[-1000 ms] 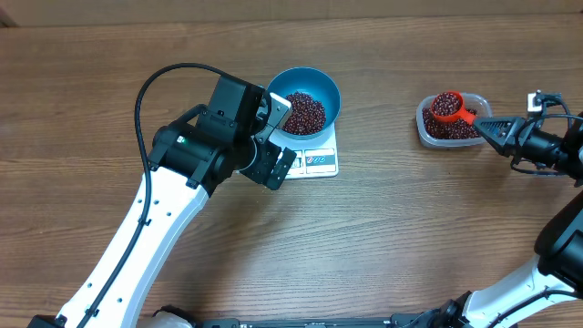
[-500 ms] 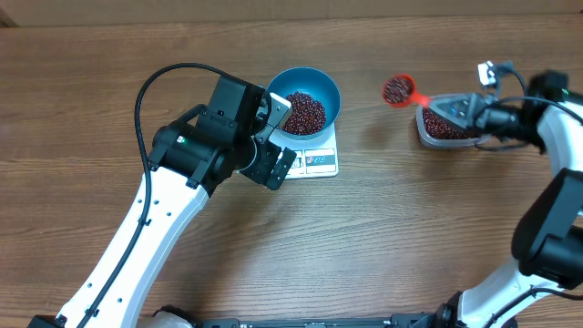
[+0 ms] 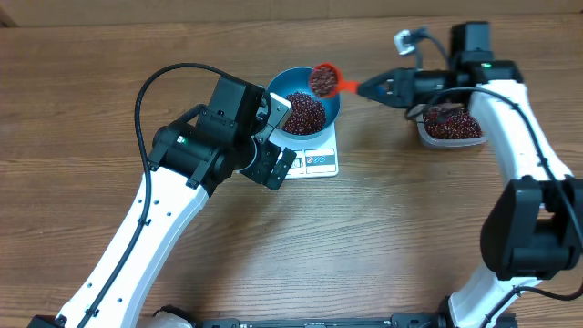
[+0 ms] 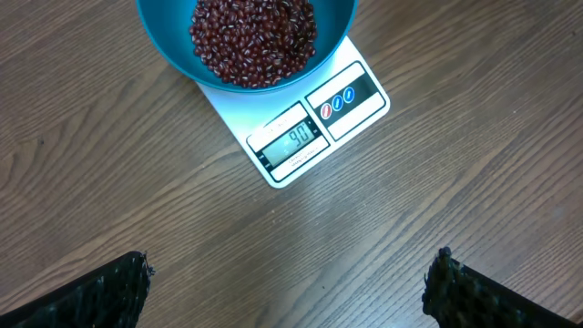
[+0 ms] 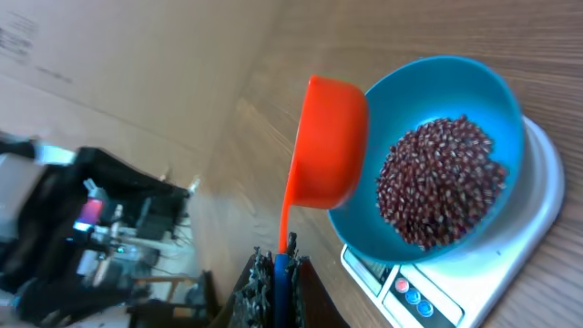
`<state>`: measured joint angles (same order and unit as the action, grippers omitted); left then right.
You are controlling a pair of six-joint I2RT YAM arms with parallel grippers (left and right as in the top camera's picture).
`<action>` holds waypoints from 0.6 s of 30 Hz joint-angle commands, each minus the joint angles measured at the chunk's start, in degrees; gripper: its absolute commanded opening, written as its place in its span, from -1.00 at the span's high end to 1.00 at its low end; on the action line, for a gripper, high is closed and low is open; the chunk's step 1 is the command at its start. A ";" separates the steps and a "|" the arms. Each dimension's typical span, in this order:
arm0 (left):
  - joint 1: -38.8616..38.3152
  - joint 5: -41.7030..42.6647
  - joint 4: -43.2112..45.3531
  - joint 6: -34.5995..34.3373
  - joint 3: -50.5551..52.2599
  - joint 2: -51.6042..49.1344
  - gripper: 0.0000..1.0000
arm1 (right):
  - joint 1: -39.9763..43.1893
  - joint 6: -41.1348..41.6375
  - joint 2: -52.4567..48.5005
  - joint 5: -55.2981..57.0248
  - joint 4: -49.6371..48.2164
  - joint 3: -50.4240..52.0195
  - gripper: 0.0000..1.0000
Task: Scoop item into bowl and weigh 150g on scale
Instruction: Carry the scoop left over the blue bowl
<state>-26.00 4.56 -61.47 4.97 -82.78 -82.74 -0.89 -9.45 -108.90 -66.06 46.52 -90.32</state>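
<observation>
Because the right gripper [image 3: 364, 88], jaws shut on its handle, holds the bean-filled orange scoop [image 3: 322, 78] right at the rim of the blue bowl [image 3: 335, 105] on the scale [image 3: 321, 162], a hasty tip could scatter beans [image 3: 305, 111] onto the desk [image 3: 410, 228] or overshoot the target, while the left gripper [image 3: 281, 138] hangs beside the scale with its jaws wide open.

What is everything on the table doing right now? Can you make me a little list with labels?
bowl: blue, sitting on the scale, part full of beans
scale display: lit, digits look like 90
scoop: orange, loaded with beans, above the bowl's rim
right tool: shut on the scoop's handle
left tool: open, holding nothing, near the scale
tub: clear, more beans inside, off to the right of the scale
</observation>
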 commanded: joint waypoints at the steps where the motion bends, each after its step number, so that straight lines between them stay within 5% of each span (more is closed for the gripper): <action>1: 0.07 0.85 0.20 1.25 0.42 -0.39 -0.99 | -3.10 6.84 2.19 8.28 -1.92 -2.10 0.93; 18: 0.07 0.85 0.20 1.25 0.42 -0.39 -0.99 | -10.75 6.40 2.19 32.00 5.81 -11.69 0.93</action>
<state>-26.00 4.56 -61.45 4.97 -82.78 -82.74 -9.89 -1.80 -108.90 -39.44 51.62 -99.42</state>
